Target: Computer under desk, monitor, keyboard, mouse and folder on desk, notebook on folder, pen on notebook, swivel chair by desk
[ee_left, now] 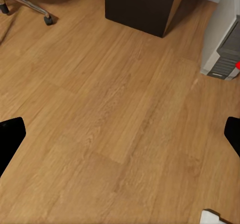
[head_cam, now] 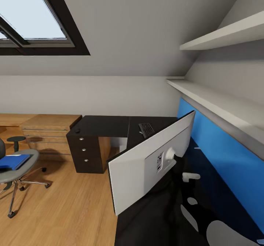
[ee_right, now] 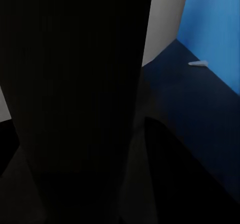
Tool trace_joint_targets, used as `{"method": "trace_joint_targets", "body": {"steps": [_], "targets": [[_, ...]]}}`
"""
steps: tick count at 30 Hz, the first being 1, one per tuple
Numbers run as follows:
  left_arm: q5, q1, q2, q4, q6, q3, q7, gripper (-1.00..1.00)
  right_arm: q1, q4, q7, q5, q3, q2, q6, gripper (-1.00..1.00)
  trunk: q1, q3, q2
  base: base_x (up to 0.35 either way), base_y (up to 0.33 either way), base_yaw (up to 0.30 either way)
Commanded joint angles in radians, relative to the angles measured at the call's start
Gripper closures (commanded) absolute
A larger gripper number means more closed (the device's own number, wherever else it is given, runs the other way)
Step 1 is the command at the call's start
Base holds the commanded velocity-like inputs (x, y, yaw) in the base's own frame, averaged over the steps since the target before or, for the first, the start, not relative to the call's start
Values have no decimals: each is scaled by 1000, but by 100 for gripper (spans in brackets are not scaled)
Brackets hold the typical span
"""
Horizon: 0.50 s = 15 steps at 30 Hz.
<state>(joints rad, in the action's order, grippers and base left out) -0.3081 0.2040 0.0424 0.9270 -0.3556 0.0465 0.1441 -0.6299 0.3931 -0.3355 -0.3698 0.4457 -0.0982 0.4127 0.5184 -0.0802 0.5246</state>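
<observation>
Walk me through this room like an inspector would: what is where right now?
Surface: desk, glossy black top, blue back panel.
Job's things: monitor tilted over the desk, pale back to the head camera; keyboard on the desk beyond it; mouse at the far desk corner; folder on the swivel chair; computer on the floor by the drawers.
Clutter: small white item on the desk near the panel, too small to name.
Tools: left tool open over the floor; right tool too dark to judge.
Cables: nothing seen.
Surroundings: skylight, wall shelves, wood dresser.
</observation>
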Motion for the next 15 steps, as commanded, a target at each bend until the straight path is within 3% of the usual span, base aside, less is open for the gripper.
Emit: {"method": "trace_joint_targets", "body": {"steps": [1, 5, 10, 15], "targets": [[-5, 0, 0, 1, -2, -2, 3, -100, -1, -19, -7, -28, 19, -1, 8, 100, 1, -2, 1, 0, 0, 0], [-5, 0, 0, 1, -2, -2, 3, -100, -1, -19, -7, -28, 19, 1, 10, 100, 1, -2, 1, 0, 0, 0], [-5, 0, 0, 1, -2, -2, 3, -100, -1, -29, -7, -28, 22, 2, 90, 100, 1, -2, 1, 0, 0, 0], [-5, 0, 1, 1, -2, -2, 4, -100, -1, -41, -7, -28, 23, 3, 112, 100, 1, -2, 1, 0, 0, 0]]}}
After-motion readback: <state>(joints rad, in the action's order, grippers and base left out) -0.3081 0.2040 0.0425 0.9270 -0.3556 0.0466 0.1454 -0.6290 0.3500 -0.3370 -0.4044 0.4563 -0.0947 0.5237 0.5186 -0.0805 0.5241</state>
